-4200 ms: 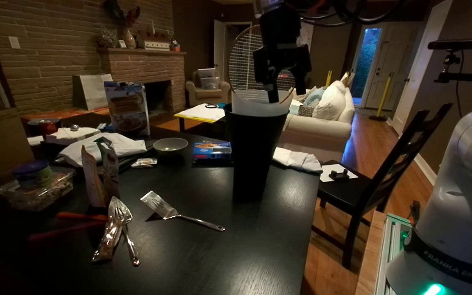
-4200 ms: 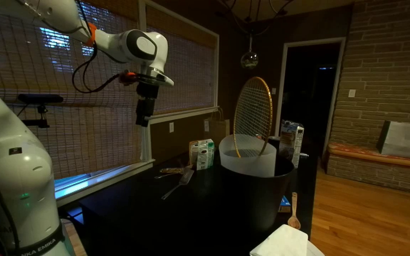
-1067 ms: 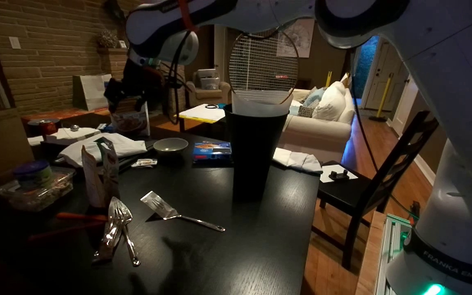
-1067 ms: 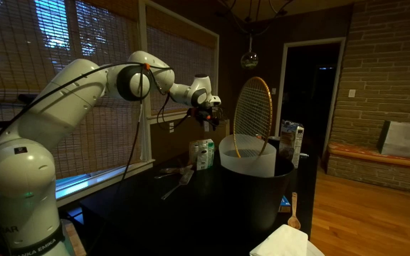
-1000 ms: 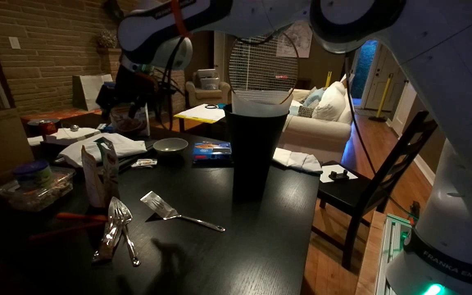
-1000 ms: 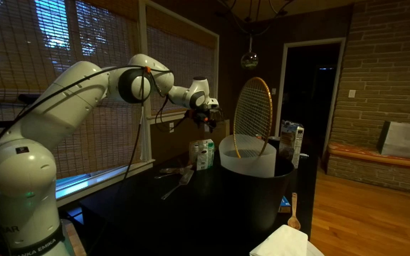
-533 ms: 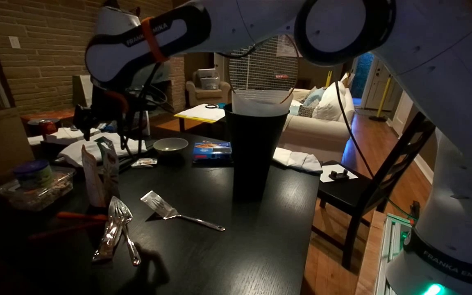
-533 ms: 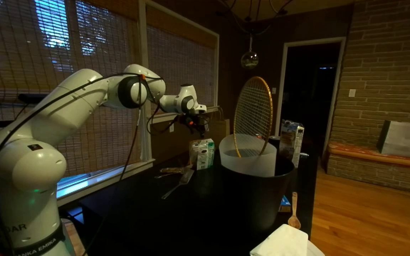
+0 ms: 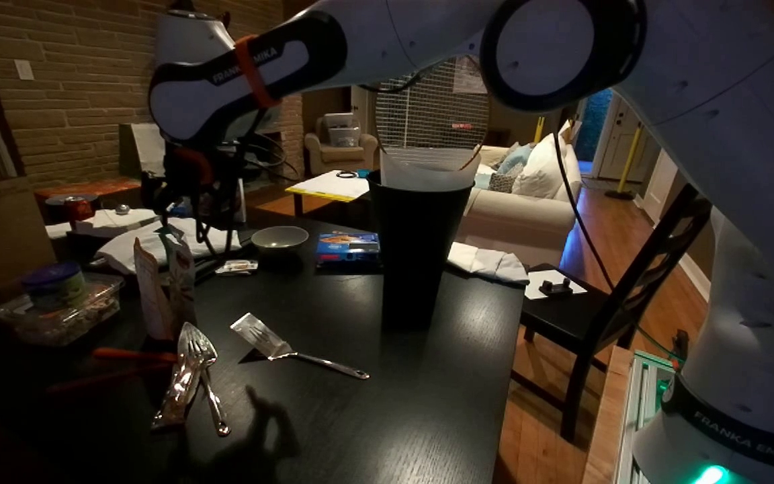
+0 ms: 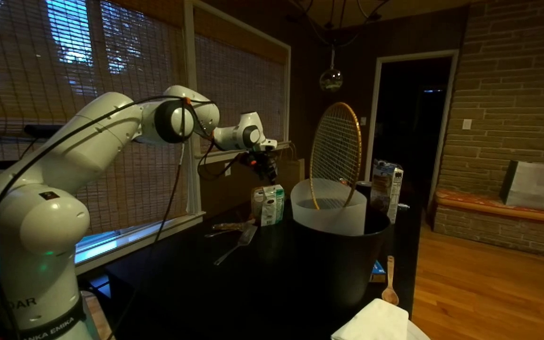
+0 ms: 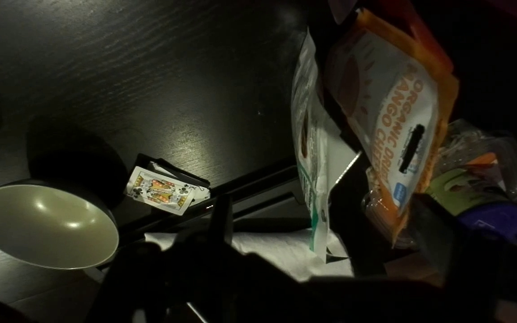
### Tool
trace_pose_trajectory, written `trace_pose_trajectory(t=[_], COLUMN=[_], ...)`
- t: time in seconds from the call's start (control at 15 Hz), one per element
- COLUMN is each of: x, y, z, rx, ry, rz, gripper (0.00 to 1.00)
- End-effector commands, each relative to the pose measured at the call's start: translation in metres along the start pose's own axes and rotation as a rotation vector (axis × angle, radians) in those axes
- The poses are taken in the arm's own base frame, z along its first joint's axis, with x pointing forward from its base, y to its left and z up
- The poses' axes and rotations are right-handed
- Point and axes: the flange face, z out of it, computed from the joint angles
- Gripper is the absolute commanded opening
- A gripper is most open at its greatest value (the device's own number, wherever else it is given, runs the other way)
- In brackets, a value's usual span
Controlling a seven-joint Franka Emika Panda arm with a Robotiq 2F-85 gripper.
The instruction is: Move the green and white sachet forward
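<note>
None of the forward move is being judged as done. In an exterior view, read left to right, the arm (image 10: pixel 97 130) is standing at nine o'clock, a spatula (image 10: pixel 241 242) is lying near seven, and the green and white sachet (image 10: pixel 273 205) is standing upright on the dark table (image 10: pixel 196 278) at six o'clock, just below the centre. At twelve o'clock from the sachet, just above its top edge, the gripper (image 10: pixel 272 179) is being held. Only the approach is being counted as nearly finished; the grasp and the forward shift are being left to do.

In the wrist view, again left to right, a bowl (image 11: pixel 45 224) and playing cards (image 11: pixel 162 190) are being shown between eight and nine o'clock, then one of the gripper's fingers (image 11: pixel 221 220) is being held at seven. Toward three o'clock the sachet is being seen nearly edge-on, a mango pouch (image 11: pixel 391 121) is standing just beside it between two and three, and the mate finger is being held between three and four. A wide gap is being shown between the fingers, with the sachet and part of the mango pouch falling inside it as pictured. Nothing is being gripped; whether a fingertip is touching the sachet's top cannot be told.
</note>
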Motion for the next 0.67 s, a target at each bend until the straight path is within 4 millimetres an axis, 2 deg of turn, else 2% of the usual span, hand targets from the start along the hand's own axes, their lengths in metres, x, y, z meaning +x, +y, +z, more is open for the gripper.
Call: trace_pose_trajectory(t=[0.0, 0.33, 0.47, 0.53, 0.6], x=[0.001, -0.005, -0.005, -0.004, -0.003], y=[-0.005, -0.005, -0.002, 0.000, 0.001], z=[0.008, 0.033, 0.042, 0.045, 0.048], rx=[0.002, -0.019, -0.024, -0.026, -0.026], ry=[0.015, -0.003, 0.010, 0.019, 0.035], rz=[-0.002, 0.001, 0.008, 0.010, 0.006], gripper=[1.00, 1.00, 0.88, 0.70, 0.69])
